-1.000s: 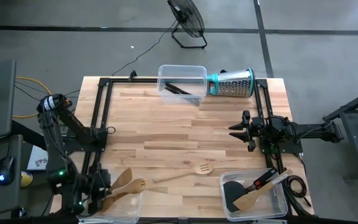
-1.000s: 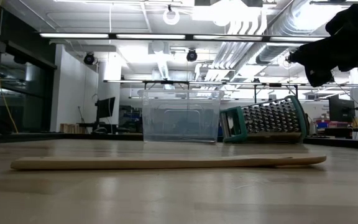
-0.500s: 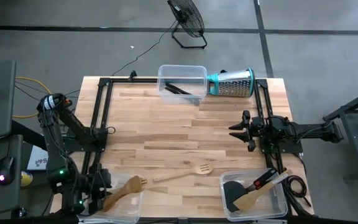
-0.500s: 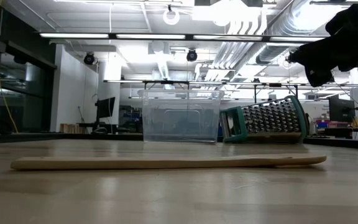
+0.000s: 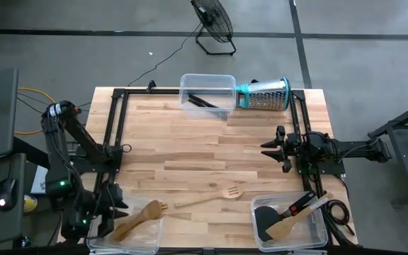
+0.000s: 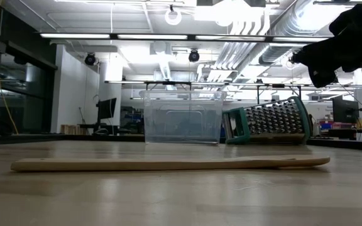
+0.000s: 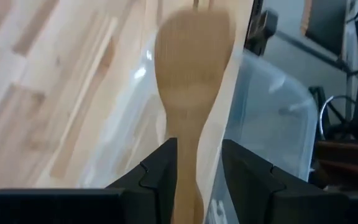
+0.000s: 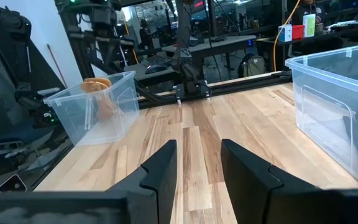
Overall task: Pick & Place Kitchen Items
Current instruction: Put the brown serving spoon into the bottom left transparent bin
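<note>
Left gripper (image 7: 197, 171): at front left corner of table, over clear bin (image 5: 144, 230); fingers (image 7: 160, 168) apart above wooden spoon (image 7: 194, 68).

Released spoon: bowl end points out over near-left bin; also seen from above at front left corner (image 5: 139, 218).

Slotted wooden fork (image 5: 211, 198): flat on bare table (image 5: 190, 142), near front edge, just right of near-left bin; touches no bin.

Far bin (image 5: 207, 93): at middle of back edge; thin black tools (image 5: 202, 101) lie inside.

Grater (image 5: 264, 93): on its side at back edge, touching far bin; steel cone, teal rim; not for moving.

Right gripper (image 5: 275, 149): waits near right edge, well apart from every tool; fingers (image 8: 160, 168) apart, nothing between.

Near-right bin (image 5: 317, 237): at front right corner; black spatula (image 5: 268, 219), red-black handle and a pale wooden tool inside.

Feel of wooden tools: likely light, stiff, dry and a bit smooth; no bend, hard to break.

Best hold: probably on thin handle or neck, across narrow sides; wide flat head could slip.

Shapes: long flat handles, rounded heads; bins thin, clear, see-through plastic; table pale planks.
</note>
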Robot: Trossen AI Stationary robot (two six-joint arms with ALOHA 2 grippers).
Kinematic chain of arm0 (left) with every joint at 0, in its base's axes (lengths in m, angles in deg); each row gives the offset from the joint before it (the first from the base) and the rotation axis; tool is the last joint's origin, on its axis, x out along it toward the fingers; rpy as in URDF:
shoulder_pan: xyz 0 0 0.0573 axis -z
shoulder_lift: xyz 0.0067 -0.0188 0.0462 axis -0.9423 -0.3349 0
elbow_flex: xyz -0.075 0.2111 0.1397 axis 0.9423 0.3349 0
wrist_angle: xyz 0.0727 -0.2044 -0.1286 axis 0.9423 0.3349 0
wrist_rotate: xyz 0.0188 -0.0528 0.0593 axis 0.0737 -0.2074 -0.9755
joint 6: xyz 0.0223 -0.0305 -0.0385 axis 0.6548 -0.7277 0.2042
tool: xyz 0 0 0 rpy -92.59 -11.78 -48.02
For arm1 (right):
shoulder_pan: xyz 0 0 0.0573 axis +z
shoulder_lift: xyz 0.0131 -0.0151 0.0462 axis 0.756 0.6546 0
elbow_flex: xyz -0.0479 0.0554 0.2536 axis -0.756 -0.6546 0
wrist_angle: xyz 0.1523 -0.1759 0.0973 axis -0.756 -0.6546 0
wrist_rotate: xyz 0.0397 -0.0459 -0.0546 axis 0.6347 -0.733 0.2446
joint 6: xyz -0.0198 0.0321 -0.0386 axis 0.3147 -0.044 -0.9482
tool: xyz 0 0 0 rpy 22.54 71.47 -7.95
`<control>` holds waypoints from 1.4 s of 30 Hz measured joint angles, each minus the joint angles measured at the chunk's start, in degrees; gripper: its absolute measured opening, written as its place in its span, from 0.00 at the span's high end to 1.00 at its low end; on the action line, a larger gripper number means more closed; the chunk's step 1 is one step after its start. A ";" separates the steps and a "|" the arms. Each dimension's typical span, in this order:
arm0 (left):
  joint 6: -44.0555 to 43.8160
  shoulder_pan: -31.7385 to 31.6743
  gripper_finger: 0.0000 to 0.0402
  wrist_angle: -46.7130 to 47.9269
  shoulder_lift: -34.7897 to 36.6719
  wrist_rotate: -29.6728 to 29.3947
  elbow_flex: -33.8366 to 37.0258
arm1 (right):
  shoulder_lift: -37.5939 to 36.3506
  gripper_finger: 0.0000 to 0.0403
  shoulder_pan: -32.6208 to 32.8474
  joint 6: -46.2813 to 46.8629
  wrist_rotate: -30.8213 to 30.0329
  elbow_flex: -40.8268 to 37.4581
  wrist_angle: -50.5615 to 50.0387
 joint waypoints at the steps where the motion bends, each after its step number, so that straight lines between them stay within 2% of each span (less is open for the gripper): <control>1: 1.17 -1.06 0.69 -0.02 0.27 -0.53 -0.43 | 0.00 0.71 0.00 -0.01 0.00 0.00 0.01; 7: 12.47 -9.98 0.69 -0.39 0.94 -0.71 -4.25 | 0.00 0.71 0.00 0.01 0.00 0.00 0.00; 11: 20.44 -17.96 0.69 -3.11 0.97 2.21 -5.32 | -0.02 0.71 0.00 -0.01 0.00 -0.01 0.00; 16: 26.07 -27.27 0.69 -6.42 0.56 5.44 -5.32 | 0.00 0.71 -0.01 0.00 0.00 0.00 0.00; 22: 34.59 -35.48 0.69 -13.44 -0.94 7.91 -5.37 | -0.01 0.71 0.00 0.00 0.00 -0.01 0.00; 33: 55.75 -43.28 0.69 -27.22 -8.27 8.71 -5.34 | -0.02 0.71 0.00 0.00 0.00 -0.01 0.00; 39: 56.13 -46.30 0.69 -32.62 -12.95 10.82 -5.34 | -0.01 0.71 0.00 0.00 0.00 0.00 0.00; 42: 56.50 -48.06 0.68 -34.60 -15.74 14.14 -5.34 | 0.00 0.71 -0.02 0.00 0.00 -0.01 0.00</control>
